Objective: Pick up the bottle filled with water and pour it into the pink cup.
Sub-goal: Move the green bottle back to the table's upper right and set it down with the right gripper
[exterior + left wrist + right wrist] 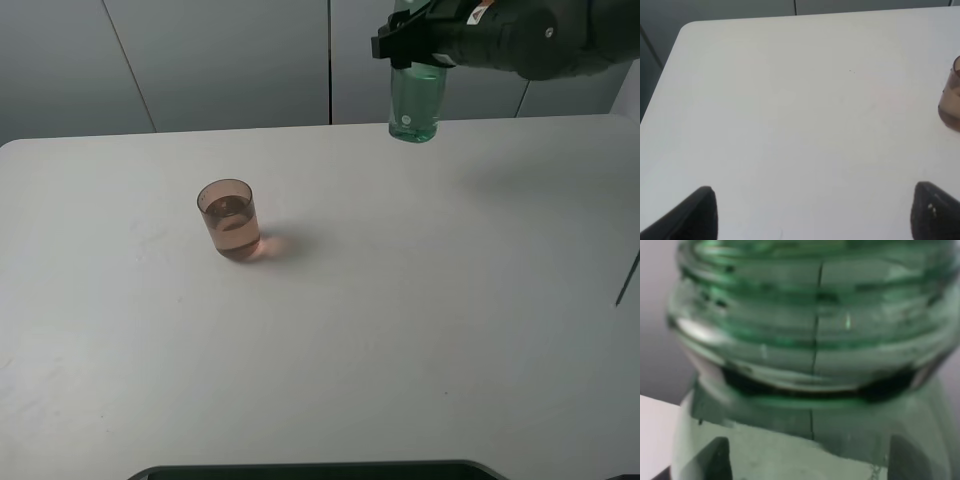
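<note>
At the left, above bare worktop: left tool, released, fingers spread wide with nothing between. Left of centre, well clear of every edge: the cup, upright, partly filled with liquid, probably light and easy to tip if nudged. Right of centre, by the far edge: the bottle, upright, seemingly lifted clear of the surface, taken high at the threaded neck by the right tool, clenched on it. Thin see-through plastic, likely to dent under a squeeze on the body and slick if wet; stiffer at the neck, so best held there, as now. Weight hard to judge, water level not readable. Threads bare, no cap, so likely to spill with any early tilt; better kept upright while crossing. Plenty of open room between bottle and cup, nothing else in the path; wall close behind the far edge, so safest to travel leftward and toward the near edge.
</note>
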